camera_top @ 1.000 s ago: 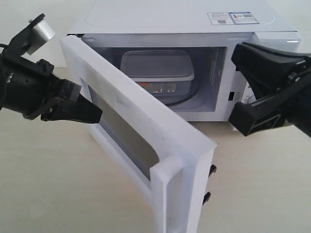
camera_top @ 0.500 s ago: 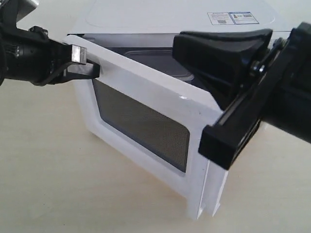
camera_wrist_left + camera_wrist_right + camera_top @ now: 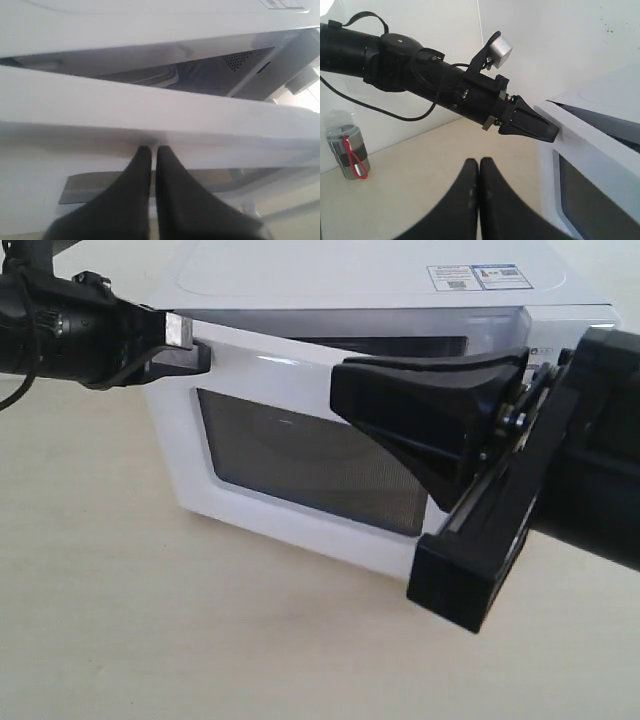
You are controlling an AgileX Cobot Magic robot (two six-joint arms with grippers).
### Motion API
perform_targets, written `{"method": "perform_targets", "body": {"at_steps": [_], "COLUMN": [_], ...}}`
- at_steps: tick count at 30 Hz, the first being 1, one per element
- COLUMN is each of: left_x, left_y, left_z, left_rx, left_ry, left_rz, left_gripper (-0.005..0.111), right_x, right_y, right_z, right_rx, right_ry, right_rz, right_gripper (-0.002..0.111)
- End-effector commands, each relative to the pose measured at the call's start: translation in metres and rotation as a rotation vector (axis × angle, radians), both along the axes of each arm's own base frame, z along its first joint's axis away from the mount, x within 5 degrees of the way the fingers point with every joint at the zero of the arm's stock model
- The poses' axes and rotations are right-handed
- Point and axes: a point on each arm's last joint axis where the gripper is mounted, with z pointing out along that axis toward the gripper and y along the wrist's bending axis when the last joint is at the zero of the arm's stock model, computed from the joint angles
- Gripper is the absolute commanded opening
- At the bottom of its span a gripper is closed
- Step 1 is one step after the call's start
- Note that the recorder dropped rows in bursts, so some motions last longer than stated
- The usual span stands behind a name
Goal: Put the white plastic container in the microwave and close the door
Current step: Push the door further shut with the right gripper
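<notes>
The microwave (image 3: 350,275) stands at the back with its door (image 3: 250,370) almost shut, only a narrow gap left along the top. Through that gap the left wrist view shows a pale corner of the white plastic container (image 3: 152,76) inside. My left gripper (image 3: 197,356) is shut, its tips pressed on the door's upper hinge-side corner (image 3: 100,110). My right gripper (image 3: 338,392) is shut and empty. It hangs large in front of the door's window side, and whether it touches the door cannot be told. In the wrist views the left gripper (image 3: 151,148) and right gripper (image 3: 479,161) both show closed fingers.
In the right wrist view a silver can (image 3: 347,150) with a black band and red cord stands on the beige table (image 3: 150,620) near the wall, behind the left arm (image 3: 420,75). Sticker labels (image 3: 478,277) sit on the microwave's top.
The door has swung from wide open to nearly shut, pushed by the left gripper. The right gripper has moved left across the front of the microwave.
</notes>
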Motion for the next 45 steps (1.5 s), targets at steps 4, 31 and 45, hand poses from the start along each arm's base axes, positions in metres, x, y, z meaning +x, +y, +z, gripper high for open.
{"method": "perform_targets", "body": {"at_steps": [4,31,45], "left_x": [-0.005,-0.036,-0.153], "left_y": [-0.007,0.008,0.043], "left_z": [0.008,0.045,0.074], "left_rx": [-0.039,0.053,-0.030], "left_ry": [0.012,-0.115,-0.349], "left_rz": [-0.077,-0.082,-0.056], "left_gripper": [0.004,0.004,0.004], "right_x": [0.001,0.068,0.073], "right_y": [0.001,0.006,-0.010], "right_z": [-0.001,-0.039,-0.042], "right_rx": [-0.023,-0.059,-0.175], "right_ry": [0.017,0.144,0.097], "right_rz": [-0.002,-0.597,-0.767], "right_gripper": [0.000,0.000,0.000]}}
